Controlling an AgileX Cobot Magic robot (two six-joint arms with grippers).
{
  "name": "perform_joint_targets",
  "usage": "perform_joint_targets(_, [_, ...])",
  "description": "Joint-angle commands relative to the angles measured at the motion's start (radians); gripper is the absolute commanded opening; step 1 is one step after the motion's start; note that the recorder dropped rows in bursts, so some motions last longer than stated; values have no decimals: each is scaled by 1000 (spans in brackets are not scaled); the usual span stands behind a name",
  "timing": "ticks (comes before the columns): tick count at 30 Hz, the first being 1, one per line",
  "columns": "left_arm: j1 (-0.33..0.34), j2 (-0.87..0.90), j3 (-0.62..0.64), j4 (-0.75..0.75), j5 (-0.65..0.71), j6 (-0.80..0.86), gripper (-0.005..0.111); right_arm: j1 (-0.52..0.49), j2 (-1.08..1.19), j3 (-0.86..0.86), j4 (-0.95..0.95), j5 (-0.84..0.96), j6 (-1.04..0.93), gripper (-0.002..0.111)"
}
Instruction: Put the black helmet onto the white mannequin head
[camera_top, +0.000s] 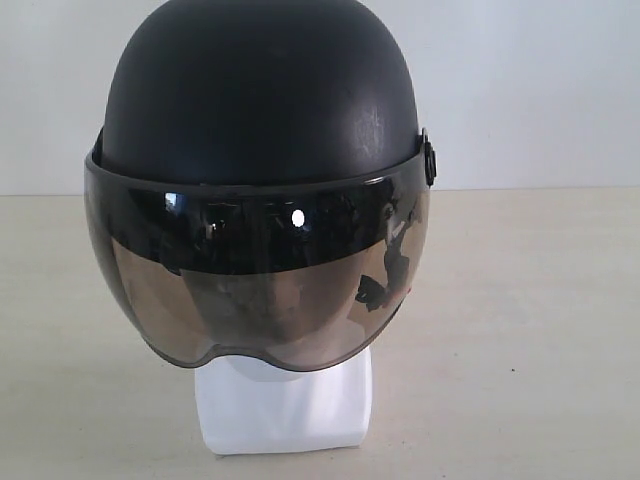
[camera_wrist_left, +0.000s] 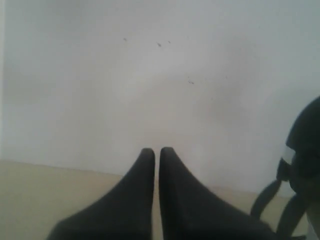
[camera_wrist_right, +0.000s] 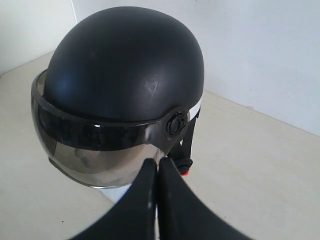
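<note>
The black helmet (camera_top: 260, 95) sits on the white mannequin head (camera_top: 285, 405), its smoky visor (camera_top: 255, 270) down over the face; only the neck and squared base show below. In the right wrist view the helmet (camera_wrist_right: 125, 65) is just beyond my right gripper (camera_wrist_right: 158, 162), which is shut with nothing held. A strap with a red buckle clip (camera_wrist_right: 185, 172) hangs at the helmet's side. My left gripper (camera_wrist_left: 157, 150) is shut and empty, off to one side, with the helmet's edge and straps (camera_wrist_left: 300, 165) at the frame's border. Neither gripper shows in the exterior view.
A pale beige table (camera_top: 530, 320) carries the head. A plain white wall (camera_top: 540, 90) stands behind it.
</note>
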Motion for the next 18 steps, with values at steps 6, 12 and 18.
perform_joint_targets(6, [-8,-3,265,-240,-253,-56,4,1,-6,2,3,-4,-1,0])
perform_joint_targets(12, [-8,-3,347,-286,-474,-71,4,1,-6,2,3,-4,-1,0])
perform_joint_targets(18, [-8,-3,347,-125,-387,-22,4,1,-6,2,3,-4,-1,0])
